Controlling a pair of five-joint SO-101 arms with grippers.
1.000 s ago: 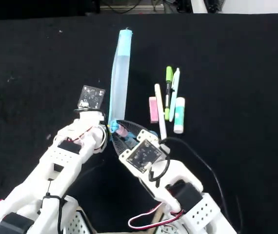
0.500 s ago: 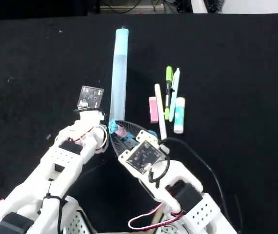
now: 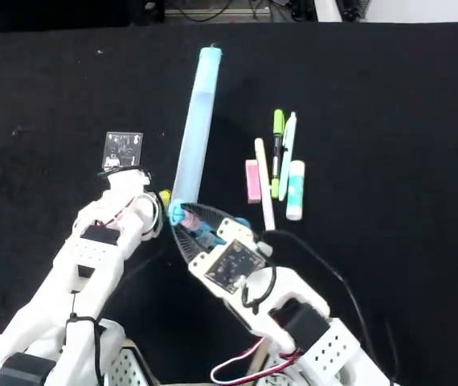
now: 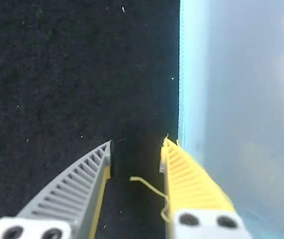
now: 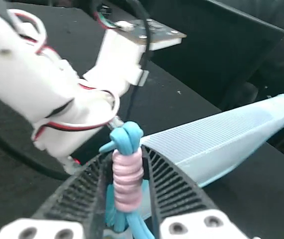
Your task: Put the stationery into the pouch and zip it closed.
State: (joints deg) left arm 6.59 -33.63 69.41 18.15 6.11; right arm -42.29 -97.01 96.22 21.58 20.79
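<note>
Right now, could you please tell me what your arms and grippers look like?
The left arm and right arm are white plastic with red, black and white wires. The left gripper has one grey and one yellow ribbed finger; the right gripper has black ones.

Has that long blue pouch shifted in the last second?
Yes. The pouch has tilted: its near end slid left, away from the pink eraser, while its far tip swung slightly right.

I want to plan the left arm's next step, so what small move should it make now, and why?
Probably slide the left gripper sideways over the pouch edge. It is open, with the pouch beside its fingers, not between them, while the right gripper is shut on the pull cord; the pouch looks unbraced.
</note>
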